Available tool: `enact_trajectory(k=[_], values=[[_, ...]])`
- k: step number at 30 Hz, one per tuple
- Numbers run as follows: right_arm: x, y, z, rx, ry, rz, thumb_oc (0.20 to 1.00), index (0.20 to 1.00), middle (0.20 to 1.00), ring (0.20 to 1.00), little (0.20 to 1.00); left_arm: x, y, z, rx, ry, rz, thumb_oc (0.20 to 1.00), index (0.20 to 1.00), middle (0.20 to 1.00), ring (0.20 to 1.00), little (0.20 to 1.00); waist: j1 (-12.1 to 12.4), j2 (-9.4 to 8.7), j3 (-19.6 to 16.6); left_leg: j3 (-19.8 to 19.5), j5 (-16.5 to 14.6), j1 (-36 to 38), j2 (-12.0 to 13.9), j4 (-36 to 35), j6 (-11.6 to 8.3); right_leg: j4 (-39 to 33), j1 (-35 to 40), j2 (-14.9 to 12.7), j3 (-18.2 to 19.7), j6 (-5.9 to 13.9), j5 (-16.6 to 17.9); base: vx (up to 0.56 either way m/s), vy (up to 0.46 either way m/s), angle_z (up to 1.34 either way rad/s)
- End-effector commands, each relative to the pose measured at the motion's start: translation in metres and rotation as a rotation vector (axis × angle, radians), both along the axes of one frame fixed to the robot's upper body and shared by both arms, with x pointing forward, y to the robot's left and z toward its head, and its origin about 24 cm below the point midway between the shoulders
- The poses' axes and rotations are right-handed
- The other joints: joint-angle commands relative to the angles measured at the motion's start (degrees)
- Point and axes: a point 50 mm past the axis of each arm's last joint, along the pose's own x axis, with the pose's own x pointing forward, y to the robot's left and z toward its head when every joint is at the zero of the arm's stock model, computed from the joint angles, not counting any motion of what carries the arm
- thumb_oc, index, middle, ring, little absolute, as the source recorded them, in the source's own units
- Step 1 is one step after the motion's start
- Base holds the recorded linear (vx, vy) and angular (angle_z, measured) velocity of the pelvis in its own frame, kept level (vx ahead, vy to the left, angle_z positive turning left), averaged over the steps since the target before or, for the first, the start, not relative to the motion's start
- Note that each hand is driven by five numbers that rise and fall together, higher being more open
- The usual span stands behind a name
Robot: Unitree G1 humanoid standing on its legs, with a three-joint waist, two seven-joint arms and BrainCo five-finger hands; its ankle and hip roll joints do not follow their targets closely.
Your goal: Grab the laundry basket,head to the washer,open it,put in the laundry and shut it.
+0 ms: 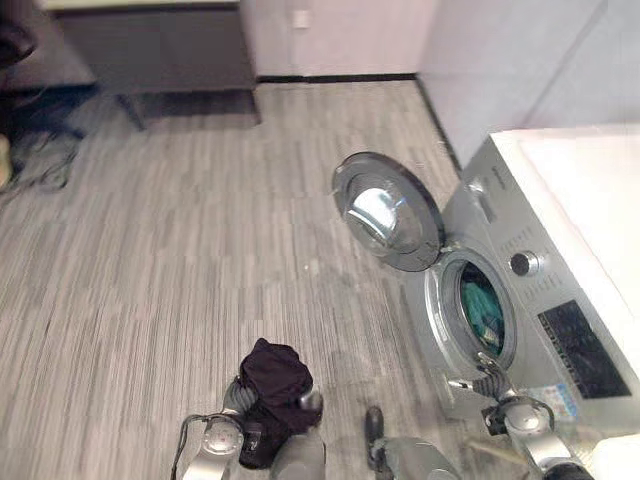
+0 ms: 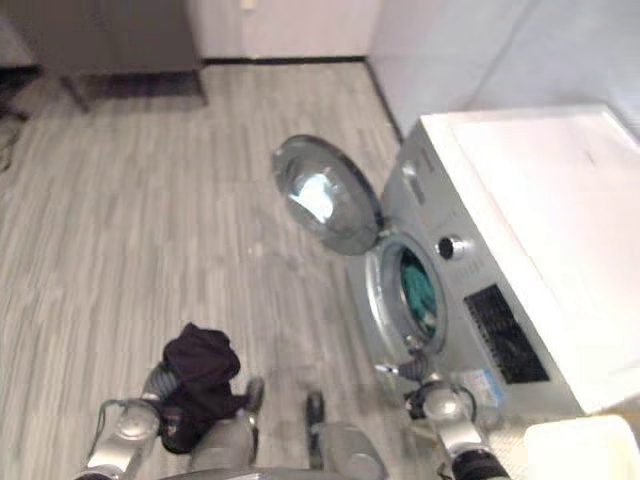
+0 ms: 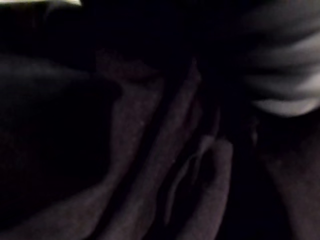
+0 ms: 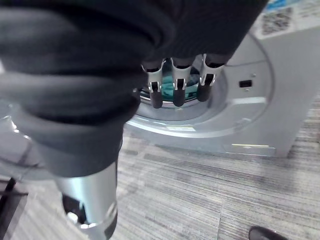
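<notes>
Dark garment (image 1: 272, 372) bunched low at left hand (image 1: 248, 398), fingers buried in cloth, so cannot tell how closed. Right hand (image 4: 180, 82) by washer (image 1: 540, 300) mouth, fingers straight and relaxed, holding nothing. Door (image 1: 386, 211) wide open, teal laundry (image 1: 482, 308) already inside drum. Loading step, probably; next, carry dark garment across to opening.

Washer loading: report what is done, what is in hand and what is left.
Done: the silver front-loading washer stands with its round glass door swung open, and teal laundry already lies in the drum. In hand: the left hand carries a dark crumpled garment low over the grey plank floor; the right hand, fingers straight, is at the drum opening. Left: load the dark garment, shut the door.
</notes>
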Motion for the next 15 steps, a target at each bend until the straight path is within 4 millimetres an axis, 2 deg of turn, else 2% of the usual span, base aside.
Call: enact_trajectory(k=[1, 2, 4, 7, 9, 10, 11, 12, 14, 15], values=[[0.011, 0.01, 0.009, 0.008, -0.069, 0.047, 1.0, 1.0, 1.0, 1.0, 1.0, 0.009, 0.017, 0.025, 0.069, -0.124, -0.046, 0.2, 0.2, 0.2, 0.2, 0.2, 0.5, -4.01, -3.3, 2.3, -4.6, -7.0, 0.6, 7.8, -1.05, -4.5, 12.2, -6.9, 0.4, 7.65, -2.6, 0.12, 0.142, -1.11], [0.012, 0.012, 0.009, 0.012, -0.068, 0.051, 1.0, 1.0, 1.0, 1.0, 1.0, 0.008, 0.019, 0.025, 0.075, -0.123, -0.044, 0.2, 0.2, 0.2, 0.2, 0.2, 0.5, -3.91, -3.4, 3.8, -5.8, -6.0, 1.2, 7.7, -0.5, -2.6, 11.0, -7.4, 0.0, 7.98, -2.0, 0.16, 0.176, -1.22], [0.011, 0.017, 0.007, 0.026, -0.06, 0.062, 1.0, 1.0, 1.0, 1.0, 1.0, 0.007, 0.024, 0.027, 0.091, -0.125, -0.042, 0.2, 0.2, 0.2, 0.2, 0.2, 0.4, -3.85, -2.9, 7.7, -7.8, -1.7, 2.1, 6.2, 0.59, 1.9, 8.0, -9.1, -4.8, 9.02, 0.9, 0.23, 0.196, -1.14], [0.01, 0.018, 0.006, 0.032, -0.051, 0.068, 1.0, 1.0, 1.0, 1.0, 1.0, 0.007, 0.023, 0.027, 0.09, -0.121, -0.049, 0.2, 0.2, 0.2, 0.2, 0.2, -0.5, -3.51, -2.6, 9.2, -8.0, 1.0, 2.0, 3.9, 1.13, 4.2, 4.2, -7.1, -6.0, 9.02, 2.0, 0.13, 0.078, -0.84], [0.013, 0.017, 0.006, 0.028, -0.054, 0.06, 1.0, 1.0, 1.0, 1.0, 1.0, 0.012, 0.017, 0.026, 0.065, -0.133, -0.042, 0.2, 0.2, 0.2, 0.2, 0.2, -1.7, -3.01, -2.0, 11.3, -9.2, 4.8, 1.4, 1.6, 1.32, 1.5, 0.2, -6.1, -12.6, 8.71, 2.4, 0.26, 0.1, -0.6], [0.013, 0.017, 0.006, 0.025, -0.051, 0.058, 1.0, 1.0, 1.0, 1.0, 1.0, 0.013, 0.016, 0.026, 0.062, -0.132, -0.045, 0.2, 0.2, 0.2, 0.2, 0.2, -1.9, -2.73, -2.2, 11.3, -10.4, 6.0, 1.3, 1.3, 1.2, 0.7, -0.2, -6.2, -14.4, 8.89, 1.7, 0.22, 0.009, -0.75], [0.014, 0.016, 0.007, 0.019, -0.056, 0.057, 1.0, 1.0, 1.0, 1.0, 1.0, 0.015, 0.013, 0.025, 0.053, -0.132, -0.044, 0.2, 0.2, 0.2, 0.2, 0.2, -1.9, -2.77, -2.0, 13.0, -10.0, 7.3, 1.4, 0.5, 1.35, -0.6, -1.1, -6.9, -19.2, 8.0, 3.5, 0.28, 0.006, -0.86], [0.013, 0.015, 0.006, 0.017, -0.053, 0.056, 1.0, 1.0, 1.0, 1.0, 1.0, 0.015, 0.011, 0.025, 0.047, -0.132, -0.049, 0.2, 0.2, 0.2, 0.2, 0.2, -2.1, -2.08, -2.4, 13.0, -11.4, 9.3, 1.6, -0.5, 1.06, -0.5, -1.8, -6.7, -21.8, 8.46, 2.7, 0.27, -0.04, -0.67], [0.009, 0.01, 0.004, 0.003, -0.039, 0.041, 1.0, 1.0, 1.0, 1.0, 1.0, 0.015, 0.011, 0.023, 0.05, -0.122, -0.053, 0.2, 0.2, 0.2, 0.2, 0.2, -2.9, -1.63, -2.2, 13.9, -12.3, 11.1, 1.8, -0.3, 0.8, -0.2, -3.1, -7.5, -24.9, 8.51, 2.7, 0.24, -0.063, -0.49], [0.009, 0.01, 0.004, 0.003, -0.039, 0.041, 1.0, 1.0, 1.0, 1.0, 1.0, 0.015, 0.011, 0.023, 0.05, -0.122, -0.053, 0.2, 0.2, 0.2, 0.2, 0.2, -2.9, -1.6, -2.2, 13.8, -12.3, 11.1, 1.8, -0.2, 0.8, -0.2, -3.1, -7.5, -25.0, 8.52, 2.7, 0.28, -0.162, -0.35]])
